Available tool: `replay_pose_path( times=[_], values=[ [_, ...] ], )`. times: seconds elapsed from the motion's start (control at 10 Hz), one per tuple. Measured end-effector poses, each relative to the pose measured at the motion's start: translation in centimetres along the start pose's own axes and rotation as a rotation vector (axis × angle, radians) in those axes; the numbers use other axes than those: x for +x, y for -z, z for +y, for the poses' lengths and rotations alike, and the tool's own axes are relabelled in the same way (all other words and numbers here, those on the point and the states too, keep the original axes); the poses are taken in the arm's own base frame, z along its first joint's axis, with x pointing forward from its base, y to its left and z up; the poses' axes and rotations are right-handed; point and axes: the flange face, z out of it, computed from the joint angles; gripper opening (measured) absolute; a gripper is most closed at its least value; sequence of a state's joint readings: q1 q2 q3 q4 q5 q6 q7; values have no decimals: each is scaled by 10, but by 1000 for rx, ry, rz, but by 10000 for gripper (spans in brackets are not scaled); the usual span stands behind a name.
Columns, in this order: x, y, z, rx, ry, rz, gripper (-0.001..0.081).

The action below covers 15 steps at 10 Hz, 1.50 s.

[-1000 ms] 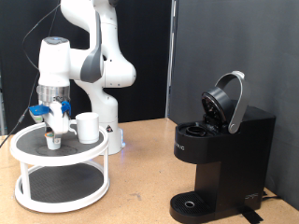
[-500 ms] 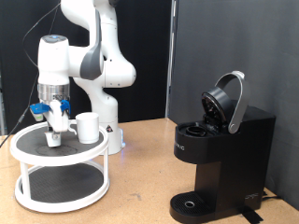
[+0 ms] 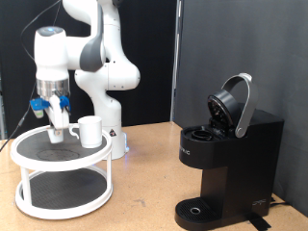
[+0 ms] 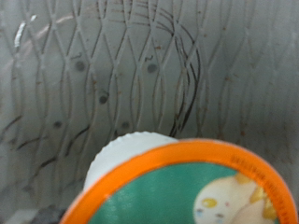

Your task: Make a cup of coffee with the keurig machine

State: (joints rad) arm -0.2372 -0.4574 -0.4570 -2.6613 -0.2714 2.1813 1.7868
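My gripper [image 3: 56, 132] hangs just above the top shelf of a white two-tier round stand [image 3: 29, 154], at the exterior view's left. It is shut on a small pale coffee pod [image 3: 56, 136]. The wrist view shows the pod [image 4: 187, 191] very close, with a white body, orange rim and green top, over the dark mesh shelf [image 4: 93, 84]. The white cup [image 3: 90, 131] stands on the same shelf, just right of the gripper. The black keurig machine [image 3: 226, 159] stands at the right with its lid [image 3: 234, 104] hinged open.
The robot's white base [image 3: 114, 115] stands behind the stand. The machine's round drip tray [image 3: 197, 209] is at its foot with nothing on it. Brown tabletop [image 3: 144, 183] lies between the stand and the machine.
My gripper has risen from the shelf's surface and shifted slightly left, with the pod lifted off the mesh. The cup and machine have not moved.
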Motion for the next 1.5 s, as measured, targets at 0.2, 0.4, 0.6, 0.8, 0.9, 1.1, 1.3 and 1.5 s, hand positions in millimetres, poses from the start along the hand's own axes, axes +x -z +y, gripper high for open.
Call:
replay_pose_path(
  times=[0.2, 0.4, 0.6, 0.8, 0.9, 1.1, 1.3, 1.5],
  values=[
    [5, 29, -7, 15, -4, -5, 365],
    [4, 36, -7, 15, -3, 0, 366],
    [-10, 41, -2, -68, 23, -97, 366],
    [-37, 60, 4, -159, 83, -232, 366],
    [-51, 68, 7, -181, 89, -298, 366],
    [-71, 82, 13, -163, 32, -349, 366],
    [-73, 80, 13, -176, 35, -375, 366],
    [-96, 88, 16, -206, 20, -478, 366]
  ],
)
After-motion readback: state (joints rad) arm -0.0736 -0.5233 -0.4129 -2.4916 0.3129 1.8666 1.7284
